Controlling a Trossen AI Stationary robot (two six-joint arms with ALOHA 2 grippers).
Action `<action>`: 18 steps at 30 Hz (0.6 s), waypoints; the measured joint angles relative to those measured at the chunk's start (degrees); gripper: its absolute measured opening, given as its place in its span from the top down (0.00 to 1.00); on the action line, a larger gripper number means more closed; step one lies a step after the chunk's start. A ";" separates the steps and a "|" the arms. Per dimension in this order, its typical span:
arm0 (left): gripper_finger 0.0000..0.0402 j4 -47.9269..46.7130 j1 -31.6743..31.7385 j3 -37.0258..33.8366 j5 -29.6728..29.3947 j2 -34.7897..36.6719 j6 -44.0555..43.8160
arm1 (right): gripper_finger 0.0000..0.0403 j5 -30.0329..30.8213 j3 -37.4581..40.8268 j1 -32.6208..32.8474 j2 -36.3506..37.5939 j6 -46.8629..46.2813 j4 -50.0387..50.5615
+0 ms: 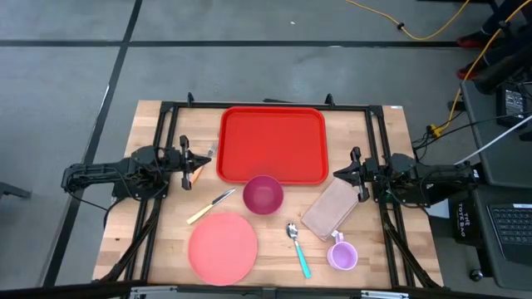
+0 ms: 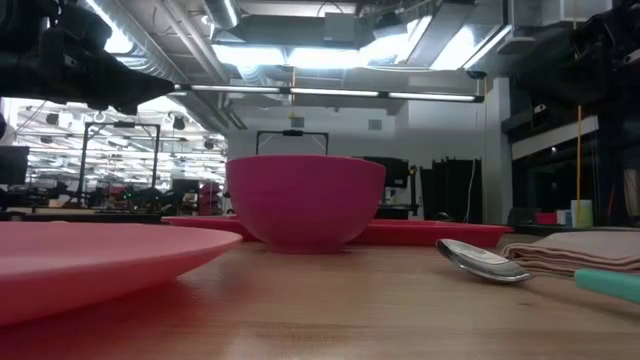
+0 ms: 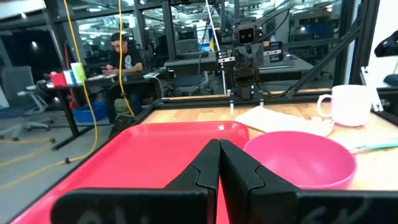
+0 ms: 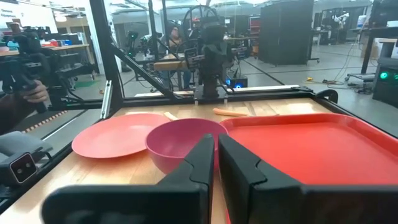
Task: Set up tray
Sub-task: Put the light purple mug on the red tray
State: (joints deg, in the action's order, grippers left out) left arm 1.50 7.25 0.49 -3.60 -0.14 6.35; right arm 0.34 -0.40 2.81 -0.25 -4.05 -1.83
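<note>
A wooden tabletop (image 1: 166, 249) seen from straight above, with a dark robot arm parked at each side edge. The tray (image 1: 272, 143), bright red and bare, lies toward twelve o'clock on the tabletop, long side running across.

The left end effector (image 1: 184, 162) waits at nine o'clock, fingers pressed together and holding nothing. The right end effector (image 1: 356, 172) waits at three o'clock, fingers nearly together, also holding nothing. Both point inward at the tray.

A magenta bowl (image 1: 263, 194) sits at the tray's six o'clock edge, touching or just overlapping its rim. A salmon-pink plate (image 1: 222, 247) lies toward seven o'clock, a knife (image 1: 209, 207) between it and the left arm. A fork (image 1: 202, 164) lies just beside the tray's nine o'clock edge. A spoon (image 1: 298, 247) with a teal handle, a folded napkin (image 1: 331, 207) and a lilac mug (image 1: 342, 254) lie toward five o'clock.

Nothing appears loaded yet, so the first pick likely lies ahead. To do it well, each arm should probably take the pieces on its own side, open fully before descending, and lift the bowl clear of the rim instead of sliding it, so the tray stays put.
</note>
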 joint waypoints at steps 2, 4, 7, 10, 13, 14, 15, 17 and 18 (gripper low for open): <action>0.99 -0.02 -0.02 0.00 0.00 -0.01 1.16 | 0.93 0.01 0.00 0.00 0.00 0.00 0.00; 0.99 0.00 -0.01 0.00 -0.03 0.00 2.11 | 0.93 0.02 0.00 0.00 0.00 0.00 0.00; 0.99 0.09 -0.02 0.00 -1.11 0.00 3.85 | 0.93 0.09 0.00 0.00 0.00 0.00 0.00; 0.99 0.82 0.00 0.00 -3.53 0.01 4.32 | 0.94 2.42 0.00 0.02 0.00 -1.46 -0.13; 0.99 1.39 0.00 0.00 -3.82 0.01 4.28 | 0.98 2.60 0.00 0.00 0.00 0.06 -0.11; 0.99 1.32 -0.01 0.00 -3.69 0.01 3.83 | 0.98 2.59 0.00 0.00 0.00 0.89 -0.11; 0.99 1.35 -0.01 0.00 -3.53 0.01 3.15 | 0.98 2.60 0.00 0.00 -0.01 1.29 -0.11; 0.99 1.33 -0.01 0.00 -3.50 0.01 1.88 | 0.98 2.60 0.00 0.00 -0.09 1.31 -0.11; 0.99 1.33 0.00 0.00 -3.49 0.01 1.53 | 0.98 2.58 0.00 0.00 -0.11 1.27 -0.03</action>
State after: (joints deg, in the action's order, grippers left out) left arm 2.83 7.24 0.49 -7.09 -0.12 7.88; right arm 2.92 -0.40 2.81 -0.36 -2.79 -1.86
